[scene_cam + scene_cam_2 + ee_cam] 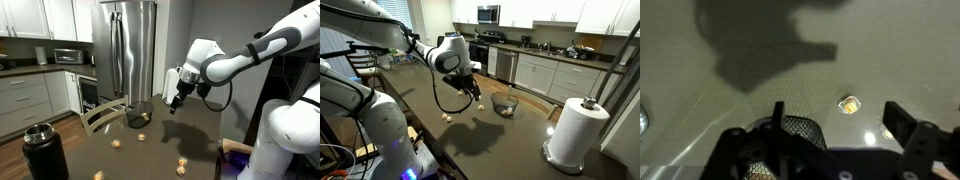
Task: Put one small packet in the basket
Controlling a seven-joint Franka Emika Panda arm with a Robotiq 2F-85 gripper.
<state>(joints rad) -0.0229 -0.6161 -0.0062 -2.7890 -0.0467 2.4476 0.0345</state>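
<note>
Several small packets lie scattered on the dark table [200, 130], among them one [142, 137] close to the basket and one [182, 160] nearer the front. The basket [139, 116] is a small black wire-mesh bowl; it also shows in the other exterior view [504, 104]. My gripper [176, 103] hangs above the table just beside the basket, also seen in an exterior view [470, 88]. In the wrist view the gripper [840, 125] is open and empty. The basket's mesh [800, 128] is under its left finger, and a packet [849, 104] lies on the table beyond the fingers.
A black thermos [45, 150] stands at the table's near corner. A paper towel roll [578, 130] stands on the table past the basket. A chair back [100, 115] sits at the table edge. A steel fridge [125, 50] and kitchen cabinets are behind.
</note>
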